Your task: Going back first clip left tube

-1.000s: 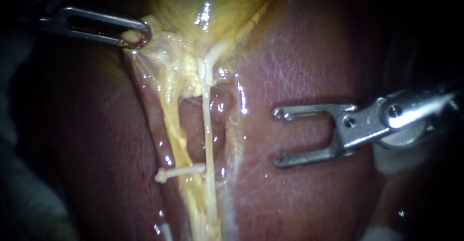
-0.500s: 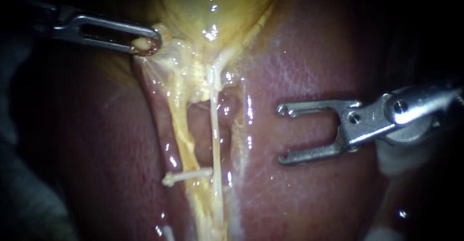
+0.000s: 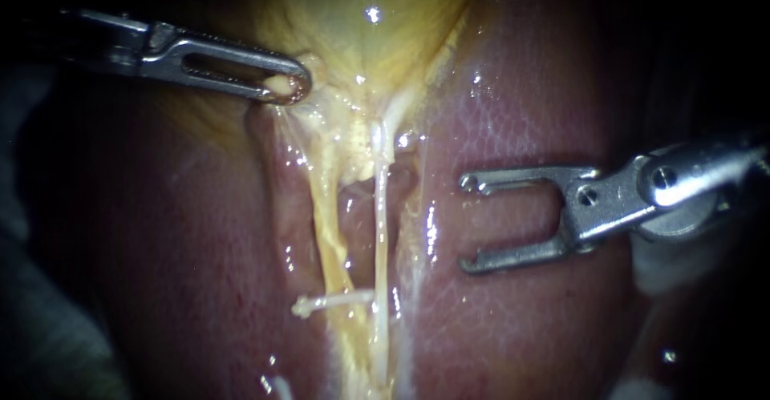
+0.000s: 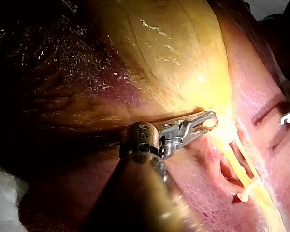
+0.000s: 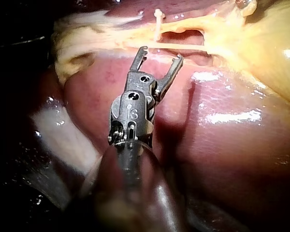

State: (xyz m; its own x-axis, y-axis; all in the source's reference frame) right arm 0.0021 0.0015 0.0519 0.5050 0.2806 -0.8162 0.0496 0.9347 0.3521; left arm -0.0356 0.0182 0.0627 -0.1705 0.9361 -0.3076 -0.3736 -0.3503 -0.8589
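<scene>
The right instrument [image 3: 468,224] hangs over the liver [image 3: 521,119], its jaws spread wide and holding nothing. The white clip [image 3: 335,298] sits across the left tube [image 3: 325,216], low on the strand. It lies on the far side of the thin right tube [image 3: 378,232] from those jaws and apart from them. The left instrument [image 3: 290,87] has its jaws closed on the lower edge of the gallbladder [image 3: 377,39], above both tubes.

Centre lit, edges dark, wet glare on gallbladder [image 3: 369,43]
</scene>
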